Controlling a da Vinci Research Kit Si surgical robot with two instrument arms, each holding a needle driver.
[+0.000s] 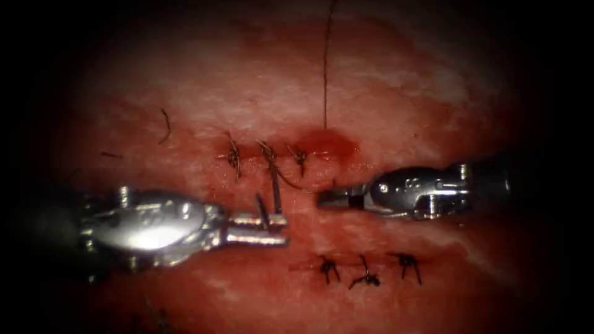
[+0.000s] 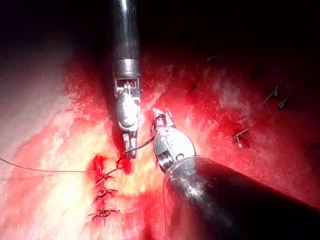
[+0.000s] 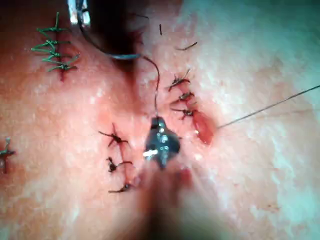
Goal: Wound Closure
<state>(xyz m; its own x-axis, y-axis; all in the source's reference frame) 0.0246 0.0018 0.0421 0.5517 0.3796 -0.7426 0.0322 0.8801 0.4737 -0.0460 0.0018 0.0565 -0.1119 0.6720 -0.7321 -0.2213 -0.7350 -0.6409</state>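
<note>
Tissue (image 1: pixel 185 93) spreads across the endoscope view, wet with red fluid (image 1: pixel 331 143) that pools at the right end of the upper cut (image 1: pixel 291 151). Far left on it lie loose cut ends of thread (image 1: pixel 165 127), well clear of the work.

Next comes the left tool (image 1: pixel 263 227), reaching in low from the left with its jaws nearly closed on the curved needle (image 1: pixel 265 209). It seems to hold the needle near mid-curve, standing across the jaws, though exactly where along the arc is hard to tell. The needle is out of the tissue, just below the cut; held so, it stays steady and clear of the stitches.

Above it, three knotted stitches (image 1: pixel 266 153) sit side by side along the cut. From the needle's tail end a length of thread (image 1: pixel 288 181) curves down and right toward the right tool (image 1: pixel 331 196), whose jaws look closed on it. I judge this from the left wrist view, where the strand runs straight into the right tool (image 2: pixel 131 150); that grip would keep the strand taut beside the knots.

A second strand, the long thread (image 1: pixel 325 62), rises from the fluid pool toward the tissue's far edge.

Below both tools a finished row of three lower stitches (image 1: pixel 365 269) lies near the tissue's near edge, close under the shafts but not touched.
</note>
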